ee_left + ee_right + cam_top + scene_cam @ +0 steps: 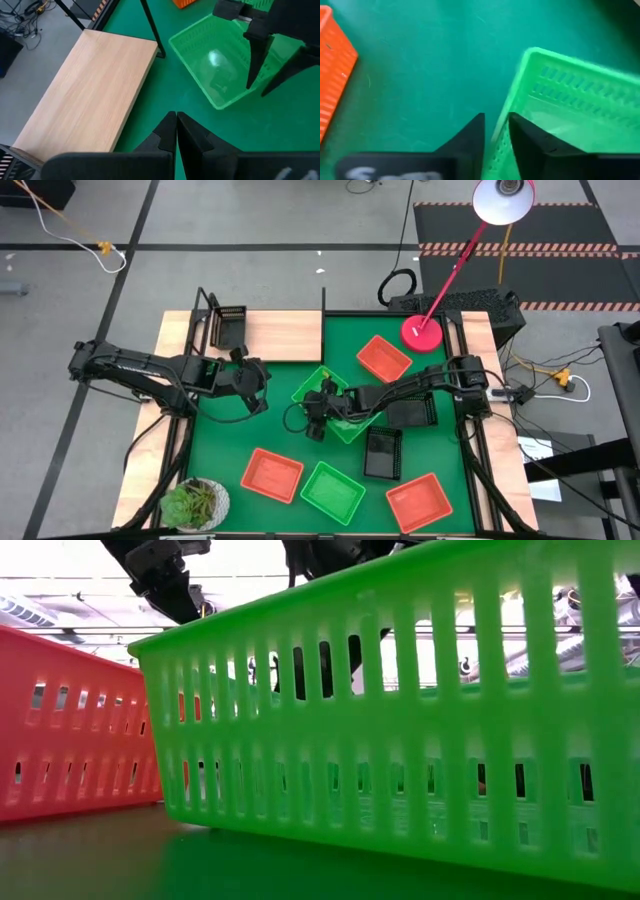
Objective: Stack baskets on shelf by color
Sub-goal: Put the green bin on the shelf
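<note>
My right claw [495, 131] straddles the wall of a green plastic mesh basket [330, 402] in the middle of the green mat [260, 430] — 1 finger [470, 135] outside, the other inside, narrowly parted with the slotted wall between them. Whether they press it I cannot tell. In the left wrist view this basket sits flat on the mat.

My left claw [176, 131] hovers above the mat just beside the light-wood shelf board [85, 95], its fingers pressed together on nothing.

The shelf lies along the surface's far left edge, with 1 black mesh basket [229, 326] on its left end. Scattered on the mat: a red-orange basket [384, 357] near the round red lamp base [422, 332], 2 more red-orange baskets [271, 474] [418, 502] and another green basket [333, 491] along the near side — plus 2 black baskets [383, 452] by my right arm.
</note>
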